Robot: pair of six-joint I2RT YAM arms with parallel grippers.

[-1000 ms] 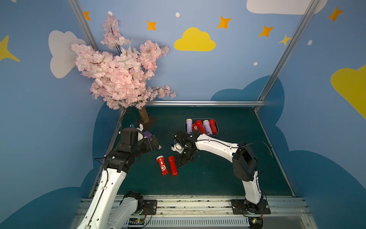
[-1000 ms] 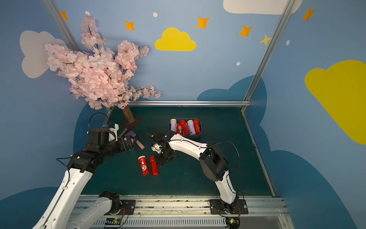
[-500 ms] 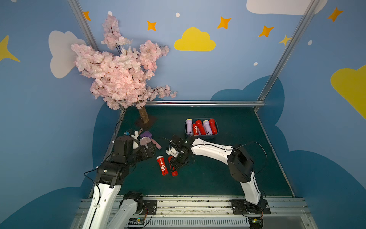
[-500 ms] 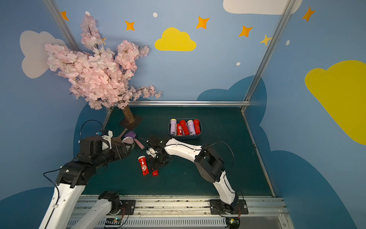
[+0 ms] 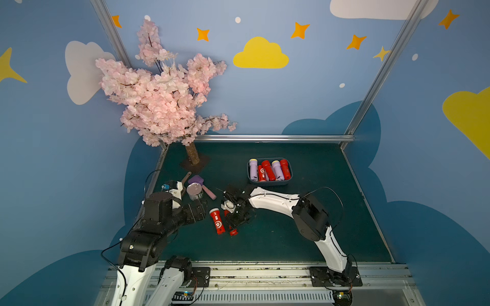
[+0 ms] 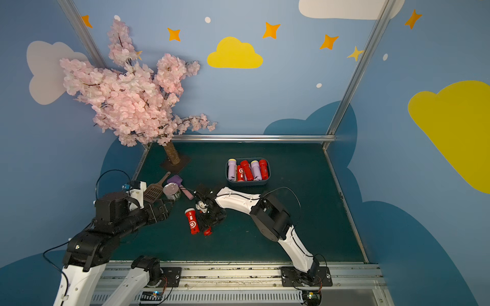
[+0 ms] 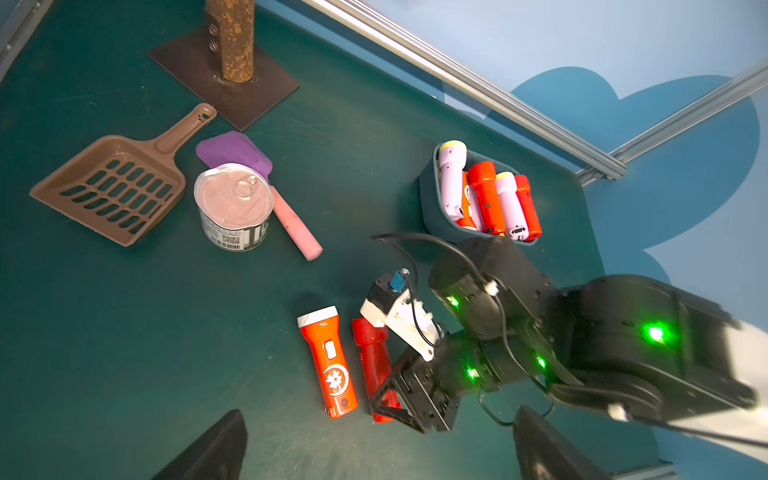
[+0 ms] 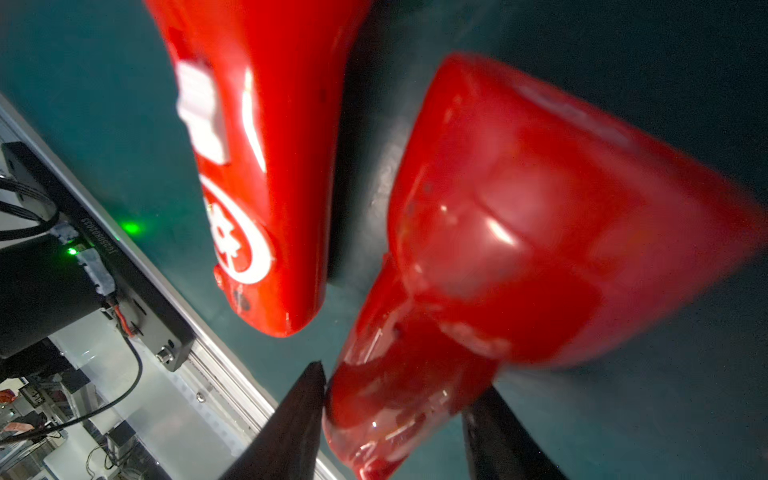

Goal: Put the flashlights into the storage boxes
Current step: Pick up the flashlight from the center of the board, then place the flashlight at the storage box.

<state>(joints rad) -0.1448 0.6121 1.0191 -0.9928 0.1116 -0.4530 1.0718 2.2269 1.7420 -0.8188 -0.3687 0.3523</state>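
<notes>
Red torch [image 7: 370, 349] is pinched in the right claw [image 8: 401, 386], left claw [image 7: 380, 415] wide open. Lift it straight so the logo torch [image 7: 330, 361] isn't nudged.

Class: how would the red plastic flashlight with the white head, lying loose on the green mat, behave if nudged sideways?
The red plastic flashlight with the white head looks round-bodied, so it would probably roll. Its flared head likely curves that roll. Glossy shell: probably stiff, maybe slippery.

Left end effector [image 7: 379, 411] spread wide; right end effector [image 8: 399, 386] clamps flashlight [image 8: 519, 232].
</notes>
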